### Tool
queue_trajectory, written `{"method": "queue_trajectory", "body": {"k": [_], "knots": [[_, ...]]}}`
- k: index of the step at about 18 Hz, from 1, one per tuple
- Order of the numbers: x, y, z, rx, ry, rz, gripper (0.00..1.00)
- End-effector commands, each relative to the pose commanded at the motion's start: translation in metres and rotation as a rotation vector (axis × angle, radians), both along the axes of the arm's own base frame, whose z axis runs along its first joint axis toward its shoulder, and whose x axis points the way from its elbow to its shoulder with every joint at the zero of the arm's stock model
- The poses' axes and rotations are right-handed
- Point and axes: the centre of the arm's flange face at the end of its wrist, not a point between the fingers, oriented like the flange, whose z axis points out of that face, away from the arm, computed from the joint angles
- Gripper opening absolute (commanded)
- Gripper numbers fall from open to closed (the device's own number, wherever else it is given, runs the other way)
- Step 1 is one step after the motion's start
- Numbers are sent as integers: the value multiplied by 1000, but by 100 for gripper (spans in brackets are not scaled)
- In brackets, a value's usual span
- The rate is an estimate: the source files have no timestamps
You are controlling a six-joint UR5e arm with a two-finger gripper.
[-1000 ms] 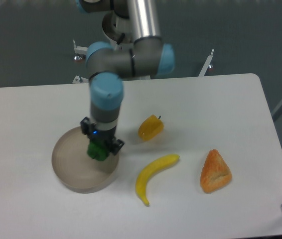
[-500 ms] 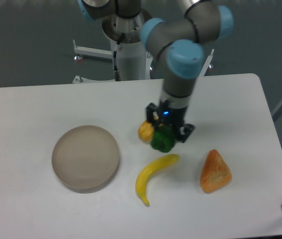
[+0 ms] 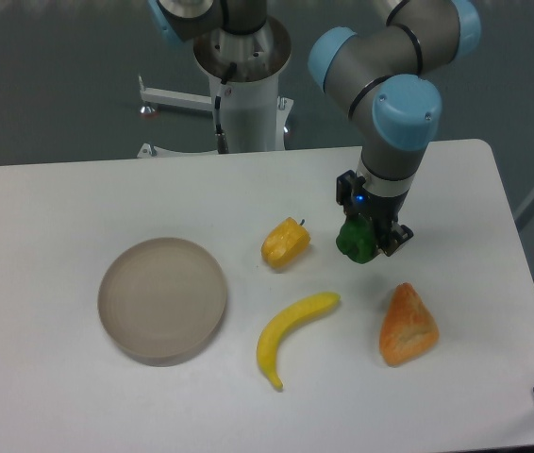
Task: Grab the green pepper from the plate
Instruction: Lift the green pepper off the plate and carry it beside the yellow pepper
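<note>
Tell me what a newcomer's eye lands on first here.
First, the arm's tool at right of centre, shut on the green pepper over the white table. Next, the bare plate at left. Between them lie the yellow pepper and banana, with an orange wedge at right.

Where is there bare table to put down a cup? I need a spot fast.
Bare: the strip left of and behind the plate, and the front edge below the banana. Crowded: the right middle, where the claw holds the green pepper between the yellow pepper and the orange wedge.
</note>
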Motion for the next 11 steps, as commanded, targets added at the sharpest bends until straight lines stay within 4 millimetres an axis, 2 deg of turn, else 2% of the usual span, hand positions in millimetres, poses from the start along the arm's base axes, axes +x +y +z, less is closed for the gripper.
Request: {"method": "queue_trajectory", "body": {"k": [5,11], "knots": [[-3,1,-6,-10,-5,-52,14],[-3,1,-5,-8,-3,-52,14]]}}
